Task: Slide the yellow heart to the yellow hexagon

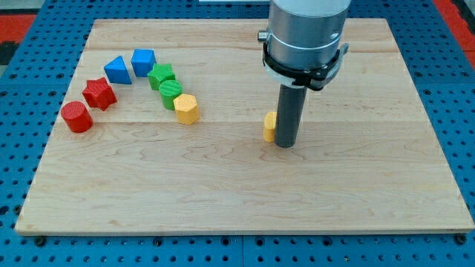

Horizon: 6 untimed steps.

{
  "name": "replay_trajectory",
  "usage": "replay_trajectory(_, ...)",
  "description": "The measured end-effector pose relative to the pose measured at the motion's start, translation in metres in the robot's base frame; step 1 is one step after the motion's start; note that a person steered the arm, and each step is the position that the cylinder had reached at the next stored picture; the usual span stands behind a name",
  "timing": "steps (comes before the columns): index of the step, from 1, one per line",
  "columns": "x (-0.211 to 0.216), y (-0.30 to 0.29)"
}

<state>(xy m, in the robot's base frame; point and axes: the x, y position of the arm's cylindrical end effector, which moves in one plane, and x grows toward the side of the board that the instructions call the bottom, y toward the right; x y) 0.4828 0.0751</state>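
**Rod tip pressed against the yellow heart near the board's middle**

The wooden board (245, 200) fills most of the view, lying on a blue pegboard bench (22, 170) that shows along all four edges.

The arm's grey cylinder (306, 33) comes down from the top edge, right of centre, and ends in the dark rod. There is no pincer on this arm, so nothing opens or closes; my tip (286, 144) rests on the board just right of centre.

The yellow heart (270, 127) sits immediately on the tip's left, touching the rod and partly hidden behind it, so only a narrow slice of it shows and its shape cannot be made out.

The yellow hexagon (186, 108) lies well apart from it, toward the left edge, at the lower end of a curved cluster. Just above it are a green cylinder (170, 93) and a green star (161, 76), each touching the next.

Nearer the top-left corner are two blue blocks: a blue cube-like block (143, 61) and a blue triangle (117, 70).

Closest to the left edge are a red star (98, 93) and a red cylinder (76, 117).
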Motion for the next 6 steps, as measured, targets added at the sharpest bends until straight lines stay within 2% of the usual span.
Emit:
replay_trajectory(1,-0.022,0.060)
replay_trajectory(2,-0.025,0.021)
replay_trajectory(4,-0.024,-0.097)
replay_trajectory(6,-0.019,-0.110)
